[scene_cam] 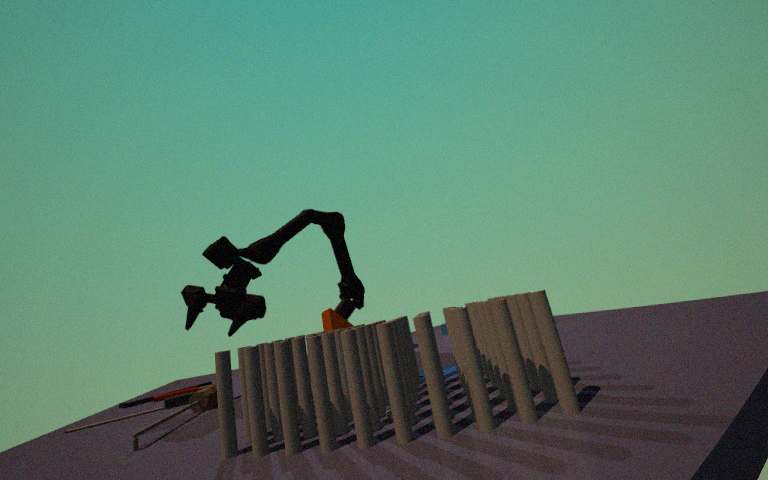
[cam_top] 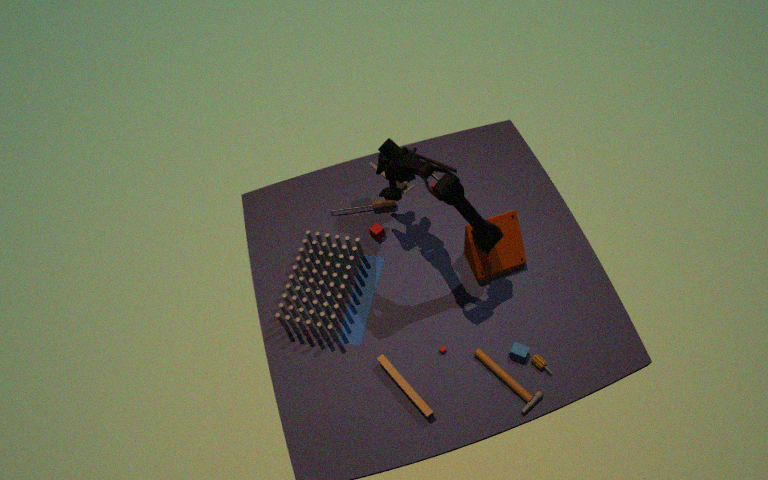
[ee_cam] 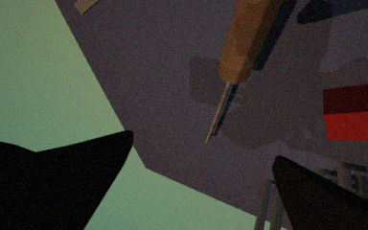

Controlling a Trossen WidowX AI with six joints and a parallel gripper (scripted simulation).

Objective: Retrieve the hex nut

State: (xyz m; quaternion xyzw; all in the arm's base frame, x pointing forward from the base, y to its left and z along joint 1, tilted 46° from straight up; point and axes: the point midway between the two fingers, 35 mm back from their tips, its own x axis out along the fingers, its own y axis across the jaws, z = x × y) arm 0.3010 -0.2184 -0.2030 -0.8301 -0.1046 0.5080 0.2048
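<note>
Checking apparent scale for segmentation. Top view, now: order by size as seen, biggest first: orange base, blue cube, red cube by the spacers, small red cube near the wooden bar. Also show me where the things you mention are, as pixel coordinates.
1. Orange base (cam_top: 512,237) (scene_cam: 330,320)
2. Blue cube (cam_top: 519,352) and red cube (cam_top: 376,231) (ee_cam: 347,126): blue looks slightly bigger, too close to rank firmly
3. Small red cube (cam_top: 442,349)

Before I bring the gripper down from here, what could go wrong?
The open gripper hangs above the table near the wooden-handled hook tool. Two risks:

1. The standing spacers show right beside one fingertip in the wrist view, so a sideways swing might knock one.
2. The red cube lies between the tool and the spacers, and could get nudged into them.
</note>
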